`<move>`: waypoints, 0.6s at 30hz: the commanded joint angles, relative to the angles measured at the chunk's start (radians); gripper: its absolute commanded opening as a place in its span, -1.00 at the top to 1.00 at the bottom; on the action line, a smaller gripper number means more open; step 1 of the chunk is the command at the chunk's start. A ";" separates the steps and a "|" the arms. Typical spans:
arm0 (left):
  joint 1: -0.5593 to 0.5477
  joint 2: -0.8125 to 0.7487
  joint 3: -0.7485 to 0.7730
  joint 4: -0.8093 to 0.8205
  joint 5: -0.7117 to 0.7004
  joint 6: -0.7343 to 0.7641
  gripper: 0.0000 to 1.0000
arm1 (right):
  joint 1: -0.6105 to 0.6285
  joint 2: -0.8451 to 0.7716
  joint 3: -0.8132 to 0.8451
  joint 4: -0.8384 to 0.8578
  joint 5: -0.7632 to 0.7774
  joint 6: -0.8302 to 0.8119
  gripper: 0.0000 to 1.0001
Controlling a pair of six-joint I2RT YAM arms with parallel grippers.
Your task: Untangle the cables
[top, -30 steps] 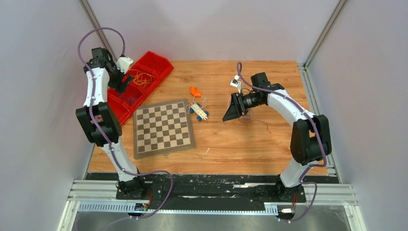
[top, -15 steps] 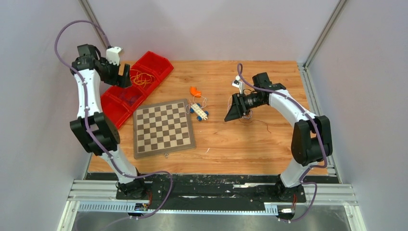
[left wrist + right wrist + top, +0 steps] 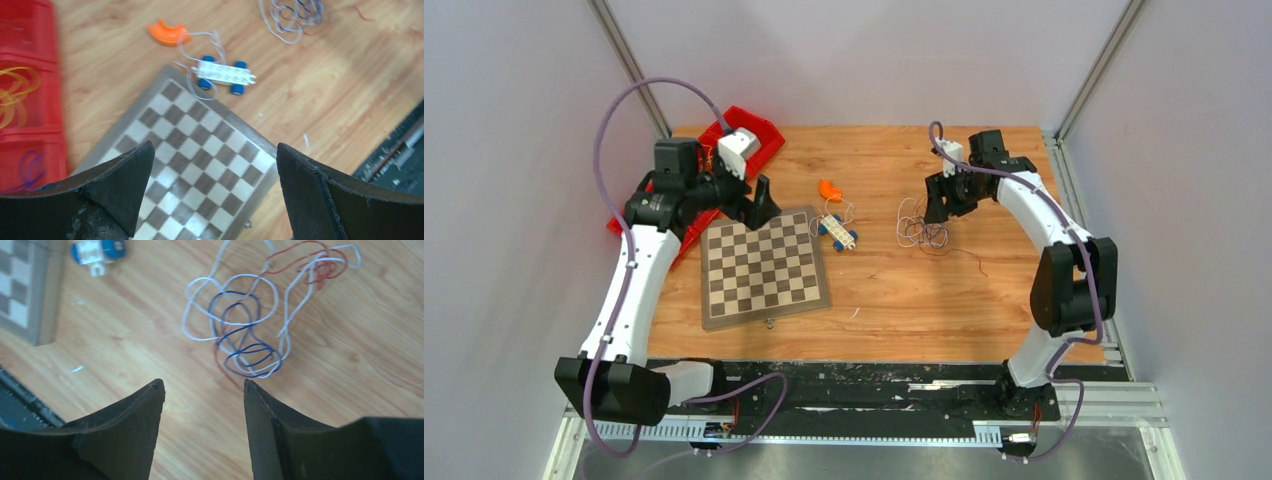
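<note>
The main knot of cables [image 3: 250, 335] lies flat on the bare wooden tabletop [image 3: 904, 300], right of centre in the overhead view. It is made of thin, limp strands in white, dark blue and red, looped through one another in slack curls; the red bunches at the upper right of the right wrist view. The right jaws hang above the tabletop just short of the knot, apart with nothing between them, probably lined up to pick out one strand; a loop lying clear of the rest looks the easiest hold, since wire this fine slides and drags its neighbours.

A further white strand [image 3: 200, 55] curls by the toy car [image 3: 223, 77], a white studded brick on blue wheels; an orange curved piece [image 3: 169, 33] sits near it. Yellow wire [image 3: 12, 95] and purple wire [image 3: 27, 167] lie in separate compartments of the red plastic bins [image 3: 35, 30] at the left, seemingly sorted already. The left jaws stand wide apart and empty over the matte chessboard [image 3: 200, 150].
</note>
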 commanded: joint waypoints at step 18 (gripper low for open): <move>-0.148 -0.078 -0.112 0.108 0.001 -0.063 -1.00 | -0.009 0.181 0.121 0.046 -0.162 0.004 1.00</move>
